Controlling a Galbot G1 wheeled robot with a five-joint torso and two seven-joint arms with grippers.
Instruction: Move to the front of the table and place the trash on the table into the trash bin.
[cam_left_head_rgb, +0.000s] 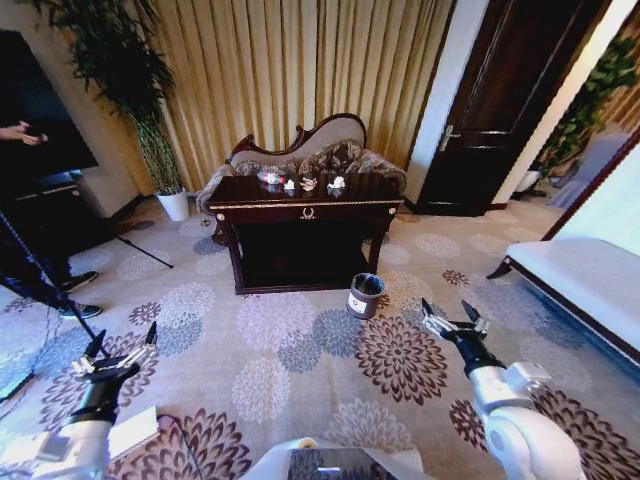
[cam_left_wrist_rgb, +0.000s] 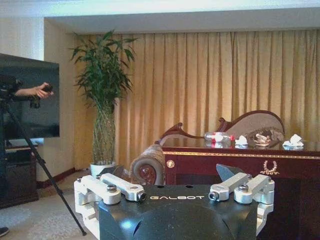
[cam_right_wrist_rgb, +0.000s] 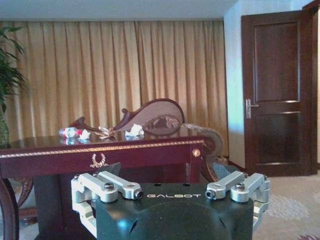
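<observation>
While I stand back on the carpet, my head view shows the table (cam_left_head_rgb: 305, 212) well ahead, so I am not at its front yet. The bottle (cam_left_head_rgb: 271, 178) and the paper scraps (cam_left_head_rgb: 311, 184) lie on top, at the far edge. The trash bin (cam_left_head_rgb: 365, 296) stands on the floor by the table's right leg, which I think makes dropping easy. My left gripper (cam_left_head_rgb: 122, 350) and right gripper (cam_left_head_rgb: 452, 314) point level ahead of me, above table height, fingers spread wide, holding nothing, because nothing is near enough to grab.

From my left wrist, the left gripper (cam_left_wrist_rgb: 177, 186) is wide, and the bottle (cam_left_wrist_rgb: 218, 136) lies on its side on the table.

From my right wrist, the right gripper (cam_right_wrist_rgb: 172, 186) is wide too, with the scraps (cam_right_wrist_rgb: 134, 131) beyond.
</observation>
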